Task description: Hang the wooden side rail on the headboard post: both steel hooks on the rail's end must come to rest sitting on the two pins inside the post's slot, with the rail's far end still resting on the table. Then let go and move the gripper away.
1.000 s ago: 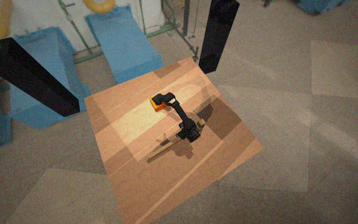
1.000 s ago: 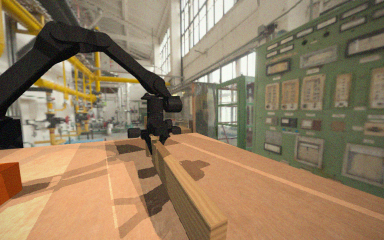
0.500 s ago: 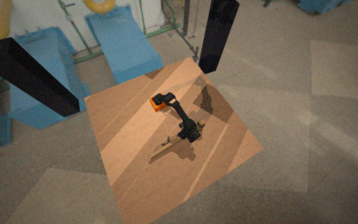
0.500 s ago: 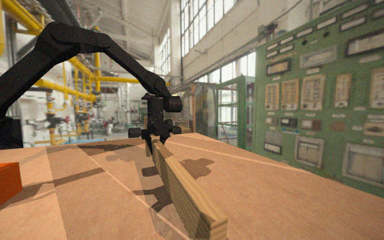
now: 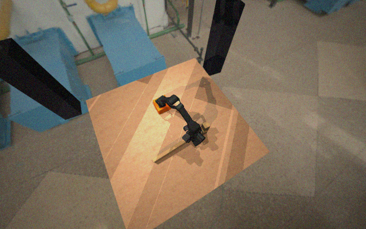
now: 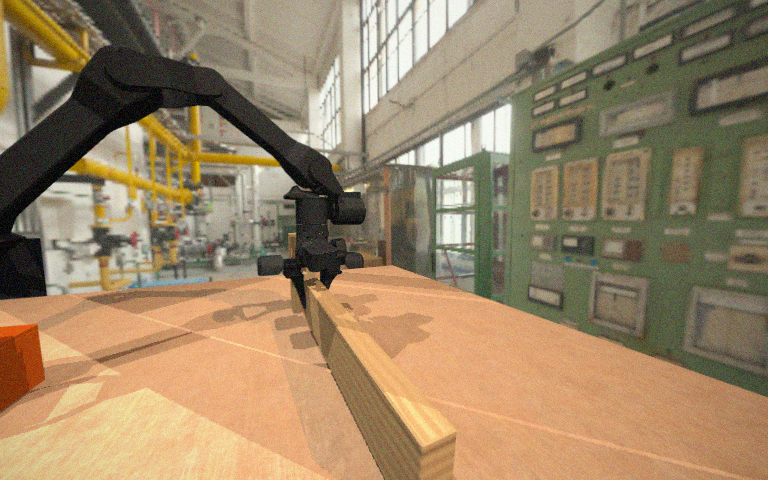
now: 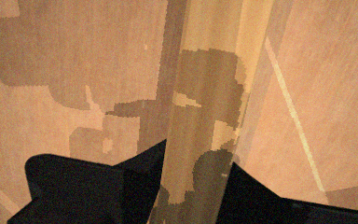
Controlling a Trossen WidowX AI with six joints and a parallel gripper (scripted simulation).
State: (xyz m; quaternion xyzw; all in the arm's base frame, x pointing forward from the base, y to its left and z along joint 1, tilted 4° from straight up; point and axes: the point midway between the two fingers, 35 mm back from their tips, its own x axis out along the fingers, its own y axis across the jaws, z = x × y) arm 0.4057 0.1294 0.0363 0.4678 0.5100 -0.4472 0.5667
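The wooden side rail (image 5: pixel 171 151) (image 6: pixel 373 362) (image 7: pixel 210 28) is a long pale bar standing on its narrow edge. Its far end is low at the table; the bottom of that end is cut off in the exterior view. My gripper (image 5: pixel 194 136) (image 6: pixel 314 285) (image 7: pixel 189 147) points down and is shut on the rail near its post-side end, one finger on each side. The headboard post (image 5: pixel 206 126) (image 6: pixel 292 243) stands just beyond the gripper, mostly covered by it. The hooks, the pins and the slot are hidden, so whether they touch cannot be told.
An orange block (image 5: pixel 161 109) (image 6: pixel 21 362) is by the arm's base on the wooden table (image 5: pixel 129 189) (image 6: pixel 566 379). The arm reaches over the table from there. Two black beams (image 5: pixel 40 78) (image 5: pixel 224 35) show beyond the table's edges in the top view.
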